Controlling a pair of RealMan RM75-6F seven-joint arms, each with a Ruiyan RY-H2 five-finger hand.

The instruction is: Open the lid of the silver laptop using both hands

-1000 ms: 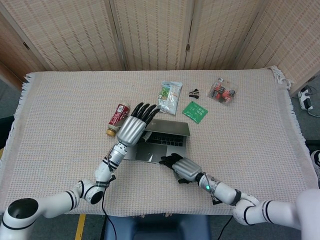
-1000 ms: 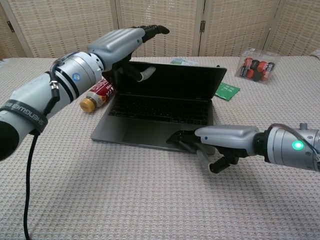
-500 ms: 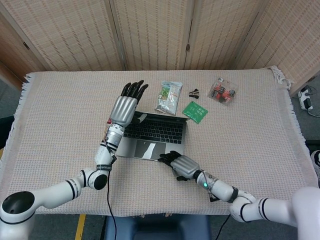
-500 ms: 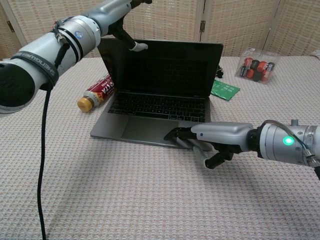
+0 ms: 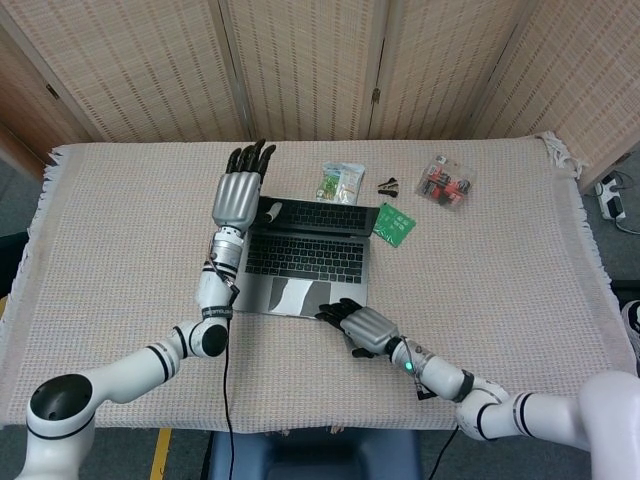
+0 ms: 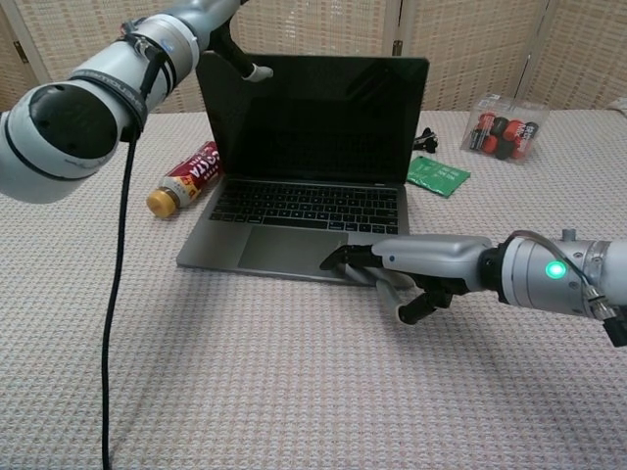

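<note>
The thin silver laptop (image 6: 294,211) is seen near the middle of the woven beige tablecloth (image 5: 120,240), its dark lid (image 6: 313,122) now raised past upright, where a second ago it was still short of upright. The left hand (image 5: 238,190) is held at the lid's upper left corner, fingers extended and spread, gripping nothing. The right hand (image 6: 392,269) is pressed on the base's front edge, fingers partly curled. The opening is judged nearly complete.
</note>
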